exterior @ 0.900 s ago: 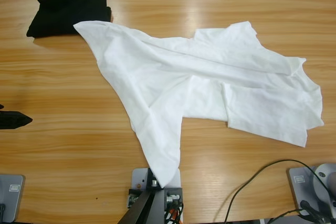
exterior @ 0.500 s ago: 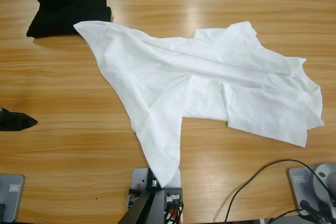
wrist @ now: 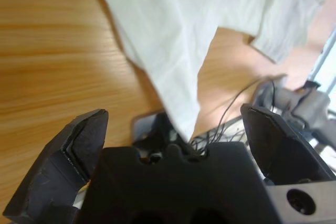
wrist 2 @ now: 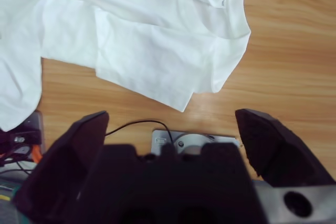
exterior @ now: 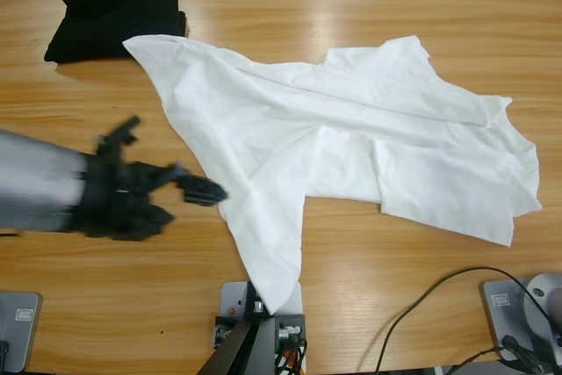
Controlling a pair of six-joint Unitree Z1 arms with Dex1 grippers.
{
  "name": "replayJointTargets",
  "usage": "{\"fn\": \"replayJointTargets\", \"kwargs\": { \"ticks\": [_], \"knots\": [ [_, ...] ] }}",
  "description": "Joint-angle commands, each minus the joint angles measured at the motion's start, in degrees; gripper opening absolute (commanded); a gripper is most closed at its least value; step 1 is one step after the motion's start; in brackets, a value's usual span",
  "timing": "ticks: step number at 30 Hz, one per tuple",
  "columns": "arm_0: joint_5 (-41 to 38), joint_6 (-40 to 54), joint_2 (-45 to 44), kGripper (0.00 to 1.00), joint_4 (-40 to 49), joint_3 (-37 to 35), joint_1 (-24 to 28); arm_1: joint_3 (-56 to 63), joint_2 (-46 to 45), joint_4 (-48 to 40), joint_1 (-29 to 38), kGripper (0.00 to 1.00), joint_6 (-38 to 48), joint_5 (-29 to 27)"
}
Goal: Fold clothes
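Observation:
The clothes, a white T-shirt (exterior: 351, 129), lie crumpled and spread across the middle and right of the wooden table (exterior: 105, 287). One pointed corner lies on the metal mount near the front edge. My left gripper (exterior: 180, 173) reaches in from the left and stands open just left of the shirt's lower left edge, apart from it. In the left wrist view, my left gripper (wrist: 176, 114) has its jaws wide, with the T-shirt's (wrist: 168, 40) pointed corner ahead between them. My right gripper (wrist 2: 172, 115) is open in front of the T-shirt's (wrist 2: 136, 24) right part, holding nothing. It is out of the high view.
A folded black garment (exterior: 114, 24) lies at the far left corner, touching the shirt's upper tip. A black cable (exterior: 430, 305) loops over the front right of the table. Bare wood shows left of and in front of the shirt.
The left arm has swung in from the left edge toward the shirt's lower left edge. The shirt has not moved.

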Motion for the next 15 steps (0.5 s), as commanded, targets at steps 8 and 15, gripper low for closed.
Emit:
{"fn": "replayJointTargets", "kwargs": {
  "ticks": [8,15],
  "knots": [
    [2.92,-9.47,15.12,0.881,-8.86,0.25,-6.57,1.87,-4.36,1.79,0.68,0.991,0.67,0.39],
    [3.01,-9.86,17.56,0.753,-13.80,0.49,-6.73,2.31,-5.26,1.72,0.75,0.982,0.58,0.67]
  ]
}}
